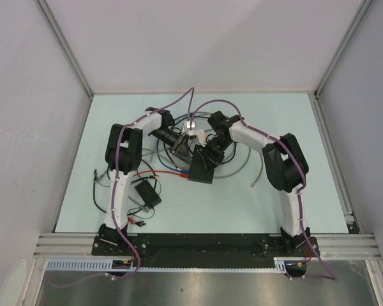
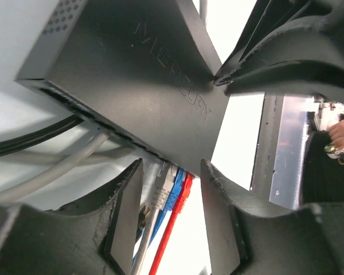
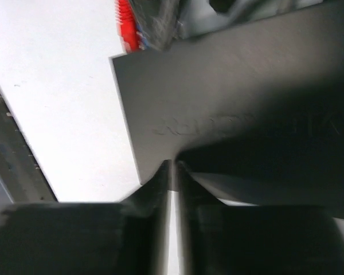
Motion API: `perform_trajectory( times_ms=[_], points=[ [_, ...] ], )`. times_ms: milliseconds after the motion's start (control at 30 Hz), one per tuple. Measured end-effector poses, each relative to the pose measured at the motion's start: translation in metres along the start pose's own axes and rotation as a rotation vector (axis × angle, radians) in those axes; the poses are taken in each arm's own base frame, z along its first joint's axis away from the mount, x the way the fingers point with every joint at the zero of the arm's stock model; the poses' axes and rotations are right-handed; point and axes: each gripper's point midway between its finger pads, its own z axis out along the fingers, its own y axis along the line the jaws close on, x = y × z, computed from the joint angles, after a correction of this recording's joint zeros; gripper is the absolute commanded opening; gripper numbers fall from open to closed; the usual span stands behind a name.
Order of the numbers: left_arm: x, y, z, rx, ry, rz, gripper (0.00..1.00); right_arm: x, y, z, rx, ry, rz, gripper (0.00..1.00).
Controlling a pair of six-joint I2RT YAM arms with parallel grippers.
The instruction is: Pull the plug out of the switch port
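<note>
The dark grey switch box (image 1: 201,167) lies mid-table, seen close in the left wrist view (image 2: 137,80). Its port row faces my left gripper (image 2: 172,212), which is open. Three plugs sit in the ports between the left fingers without touching them: grey (image 2: 160,192), blue (image 2: 175,184) and red (image 2: 187,182). My right gripper (image 3: 173,169) is shut on the opposite edge of the switch box (image 3: 229,97). It also shows in the left wrist view (image 2: 229,77), pinching that edge. The red plug (image 3: 126,26) shows at the box's near end.
A smaller black box (image 1: 147,191) with thin wires lies at the front left. Grey, black and blue cables (image 1: 163,172) loop around the switch, and a grey cable (image 1: 258,169) runs to its right. Walls close in the table's sides and back.
</note>
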Motion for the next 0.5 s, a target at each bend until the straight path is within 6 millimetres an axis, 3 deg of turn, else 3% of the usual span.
perform_trajectory(
  times_ms=[167,500],
  points=[
    [-0.009,-0.003,-0.01,-0.008,0.008,0.037,0.45,0.004,-0.002,0.0,0.009,0.015,-0.016,0.0],
    [0.01,-0.002,-0.006,0.014,0.055,-0.002,0.43,0.004,-0.002,0.001,0.004,0.017,-0.027,0.0]
  ],
)
